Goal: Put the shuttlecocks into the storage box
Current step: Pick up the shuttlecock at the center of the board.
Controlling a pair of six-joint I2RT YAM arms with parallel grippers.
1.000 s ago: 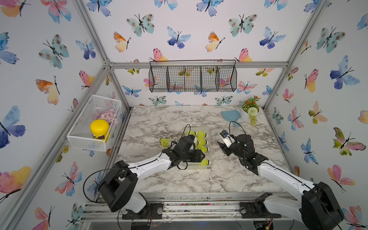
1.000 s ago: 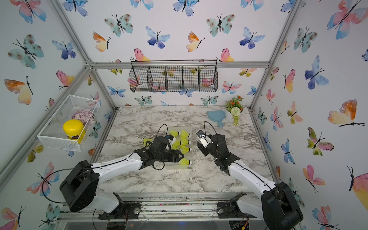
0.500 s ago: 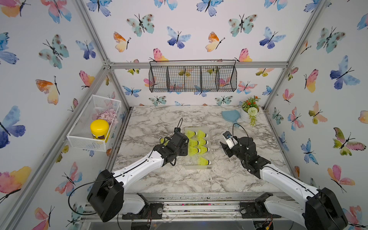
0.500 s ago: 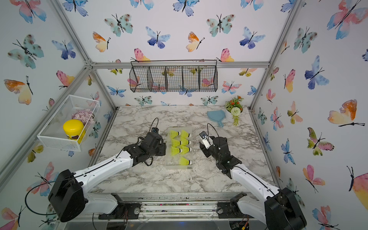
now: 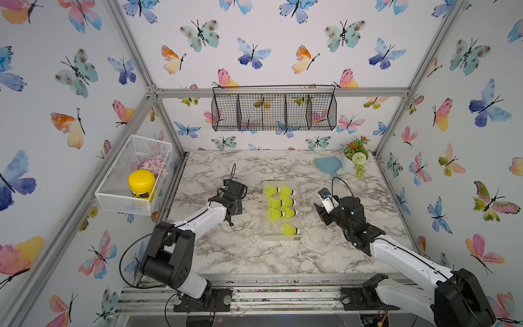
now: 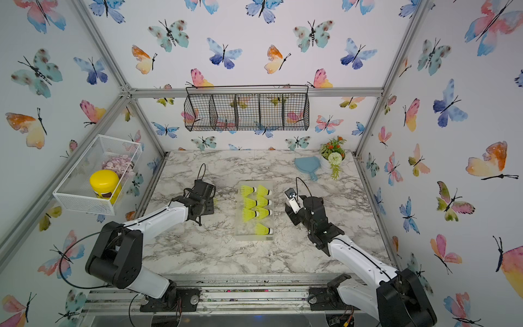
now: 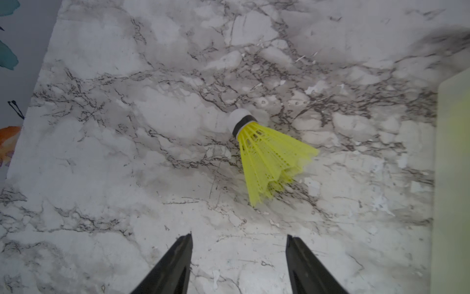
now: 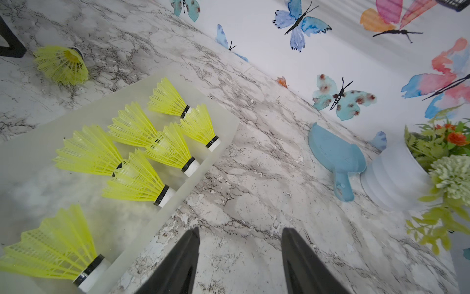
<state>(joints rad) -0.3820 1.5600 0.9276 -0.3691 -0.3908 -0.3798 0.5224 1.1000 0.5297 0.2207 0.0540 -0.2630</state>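
**A:** Where are the shuttlecocks sitting?

**B:** Seven shuttlecocks (image 5: 287, 201) are lying on their sides inside the storage box (image 5: 270, 230). In both top views the box is resting in the middle of the counter (image 5: 254, 254). Their white tips are pointing toward three o'clock. Six are crowding the twelve o'clock end in overlapping pairs, and one is lying alone near the six o'clock end.

**A:** Is any lying outside it?

**B:** Yes, one loose shuttlecock (image 7: 269, 155) is lying on the counter at the box's nine o'clock side, clear of the box wall.

**A:** What is the left claw doing?

**B:** The left claw (image 7: 239, 236) is hovering above the counter there, spread and gripping nothing. The loose shuttlecock is lying just beyond its tips, not touching them.

**A:** And the right one?

**B:** The right claw (image 8: 240, 229) is hanging at the box's three o'clock side. It is spread as well, with only bare counter showing between its tips.
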